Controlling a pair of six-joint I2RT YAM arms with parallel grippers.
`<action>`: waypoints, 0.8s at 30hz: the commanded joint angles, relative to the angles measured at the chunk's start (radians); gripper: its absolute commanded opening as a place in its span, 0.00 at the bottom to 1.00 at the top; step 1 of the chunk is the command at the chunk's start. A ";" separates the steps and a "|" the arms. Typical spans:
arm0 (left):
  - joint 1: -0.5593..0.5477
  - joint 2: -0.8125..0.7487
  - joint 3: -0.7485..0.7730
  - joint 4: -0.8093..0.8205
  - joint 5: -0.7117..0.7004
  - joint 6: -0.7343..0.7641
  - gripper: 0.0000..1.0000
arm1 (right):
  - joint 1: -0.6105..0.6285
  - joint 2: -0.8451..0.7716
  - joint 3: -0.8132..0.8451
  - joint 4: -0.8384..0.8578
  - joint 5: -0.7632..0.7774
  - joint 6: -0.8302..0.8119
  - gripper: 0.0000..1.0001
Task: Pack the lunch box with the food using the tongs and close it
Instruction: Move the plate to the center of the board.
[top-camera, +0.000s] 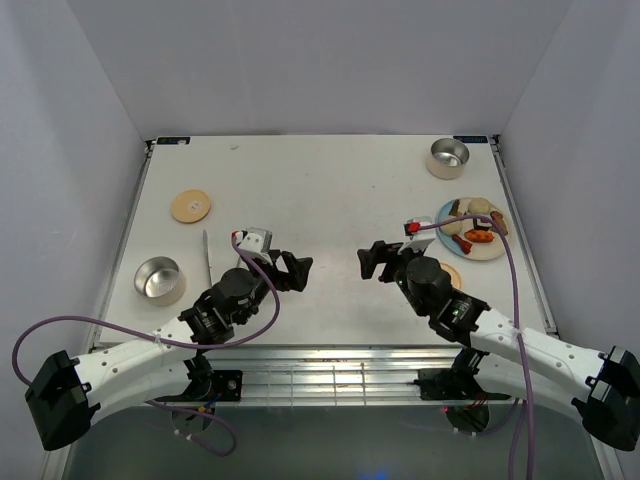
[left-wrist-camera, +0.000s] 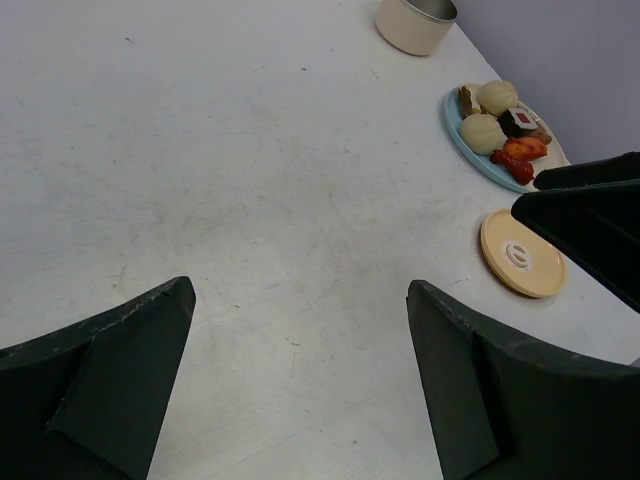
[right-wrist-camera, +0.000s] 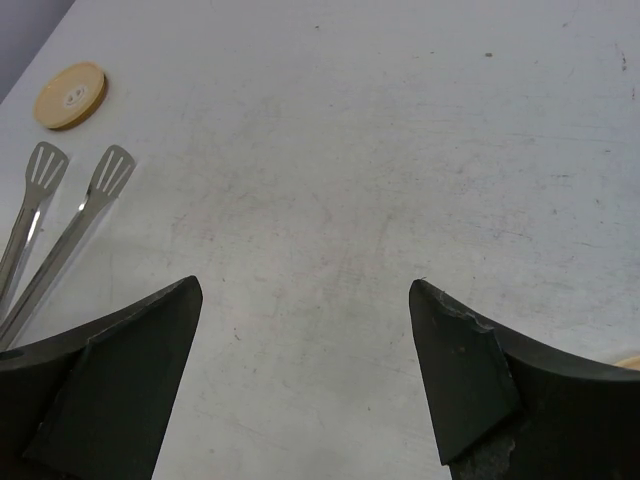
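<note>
Table (top-camera: 330, 185): packing not begun. Left gripper (top-camera: 298, 270) & right gripper (top-camera: 368, 262) both wide open, empty, hovering mid-table. Plate (top-camera: 488, 252) far right w/ food (top-camera: 478, 236) on it. Tongs (top-camera: 207, 258) lie flat at left, near left arm (top-camera: 150, 352). Next, prob.: right gripper moves first & closes, low reach.
</note>
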 joint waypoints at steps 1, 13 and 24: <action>-0.002 -0.018 -0.004 0.016 -0.004 0.002 0.98 | 0.005 -0.020 0.005 0.050 0.009 -0.012 0.90; -0.002 -0.001 -0.004 0.019 -0.008 -0.006 0.98 | 0.005 -0.061 -0.018 0.079 -0.013 -0.086 0.90; 0.118 0.273 0.306 -0.208 -0.004 -0.066 0.97 | 0.004 -0.120 -0.061 0.113 -0.049 -0.110 0.90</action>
